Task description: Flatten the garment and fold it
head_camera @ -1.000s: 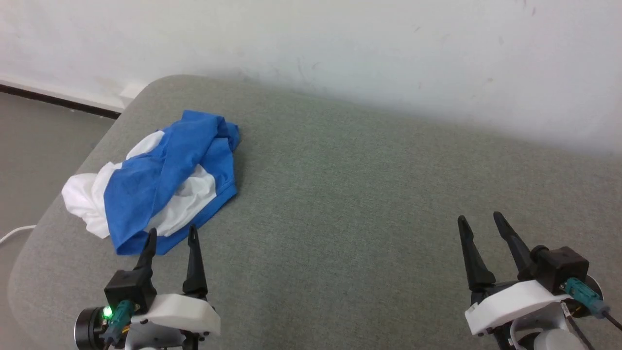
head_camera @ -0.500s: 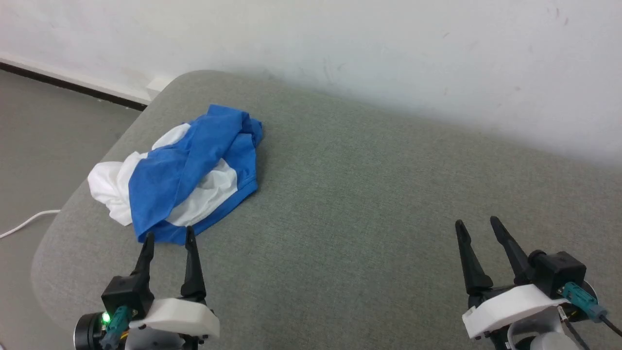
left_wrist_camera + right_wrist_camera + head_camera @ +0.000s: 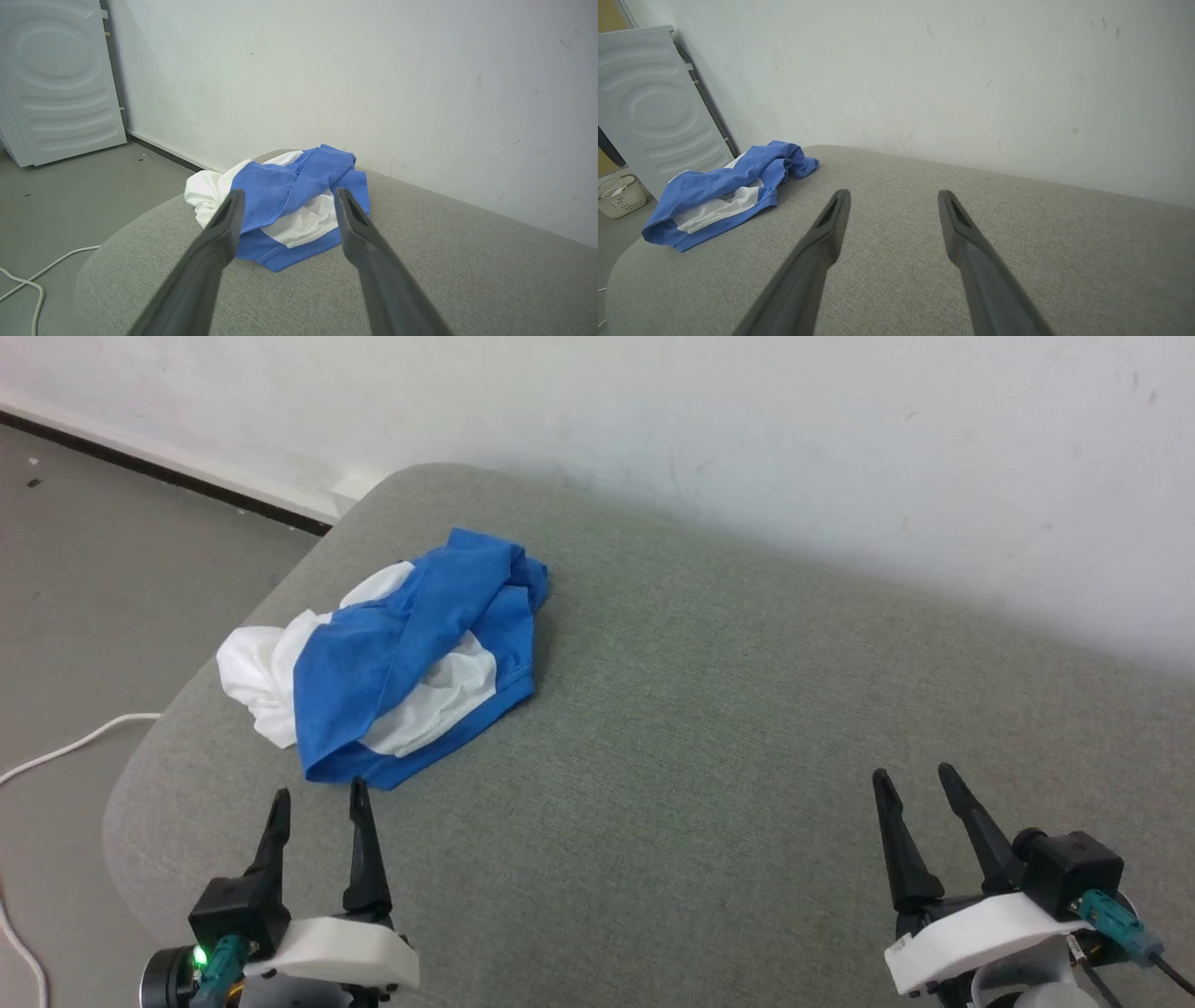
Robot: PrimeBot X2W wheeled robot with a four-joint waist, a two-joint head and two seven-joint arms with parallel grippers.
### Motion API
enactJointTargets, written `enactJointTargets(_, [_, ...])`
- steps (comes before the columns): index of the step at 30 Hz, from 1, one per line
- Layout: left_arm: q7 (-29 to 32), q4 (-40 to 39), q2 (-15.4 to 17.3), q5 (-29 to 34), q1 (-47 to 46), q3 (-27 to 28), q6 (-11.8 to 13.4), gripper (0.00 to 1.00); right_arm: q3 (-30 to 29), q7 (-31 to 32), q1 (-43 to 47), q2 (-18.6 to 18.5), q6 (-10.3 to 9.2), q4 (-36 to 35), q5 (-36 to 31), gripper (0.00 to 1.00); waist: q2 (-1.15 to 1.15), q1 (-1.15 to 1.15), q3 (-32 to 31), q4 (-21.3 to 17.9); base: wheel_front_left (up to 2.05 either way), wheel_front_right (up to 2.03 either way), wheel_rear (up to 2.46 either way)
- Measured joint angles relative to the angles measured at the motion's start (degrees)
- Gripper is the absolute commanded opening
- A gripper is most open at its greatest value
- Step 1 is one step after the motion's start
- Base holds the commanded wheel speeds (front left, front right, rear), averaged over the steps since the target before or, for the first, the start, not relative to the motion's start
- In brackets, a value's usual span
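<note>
Robot's workstation, seen from my head camera: a crumpled blue-and-white garment (image 3: pixel 401 663) lies in a heap at the far left end of a grey-green upholstered cushion (image 3: pixel 728 728), close to its rounded corner and not far from the scuffed white wall (image 3: pixel 653 411). Blue cloth drapes across the top of the pile. White fabric shows beneath it and bunches out on the left, toward the cushion's edge.

Both of my tools are released. My left gripper (image 3: pixel 318 790) hovers just short of the heap's near blue hem, its two dark fingers spread and holding nothing, pointing at the cloth with a strip of bare cushion between. Through the left wrist camera, the garment sits framed between those fingers, beyond their tips. My right gripper (image 3: pixel 911 772) hangs well apart from the garment, over bare upholstery at the right, and its fingers are likewise parted and holding nothing.

Beside the cushion's left end, a white cable (image 3: pixel 65 751) trails across the grey floor (image 3: pixel 112 551). A white appliance (image 3: pixel 56 79) with ringed embossing on its panel stands against the wall beyond, and a pale basket (image 3: pixel 619 198) rests on the floor near it.
</note>
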Motion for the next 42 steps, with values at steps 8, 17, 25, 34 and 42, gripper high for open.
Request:
enactJointTargets(8, [-0.83,0.31,0.0,-0.49,0.17,0.13,0.29,1.0,0.56,-1.04,0.23,0.0,-0.01,0.91,0.69,1.0,0.0,0.0,-0.26,1.87,0.0,0.0,0.0])
enactJointTargets(17, [-2.01,0.78,-0.01,-1.05,0.99,0.25,0.56,1.0,0.93,-2.08,0.42,0.01,-0.01,1.65,1.62,1.0,0.01,0.0,-0.42,3.89,0.0,0.0,0.0])
enactJointTargets(25, [-2.57,1.13,-0.02,-1.53,1.03,0.2,1.08,1.0,0.31,-2.72,0.41,0.03,-0.01,2.1,1.97,1.0,0.01,0.0,-0.26,4.96,0.0,0.0,0.0])
enactJointTargets(34, [-2.57,1.36,-0.02,-3.55,0.97,0.22,1.09,1.0,-0.83,-2.75,0.41,0.03,-0.01,2.18,1.96,1.0,0.01,0.0,-0.04,4.92,0.0,0.0,0.0])
enactJointTargets(42, [-2.22,4.87,1.24,-11.32,-12.44,4.36,-4.27,1.0,-2.29,-2.76,-0.59,0.05,-0.01,1.57,0.26,1.0,0.01,0.0,2.22,4.98,0.0,0.0,0.0])
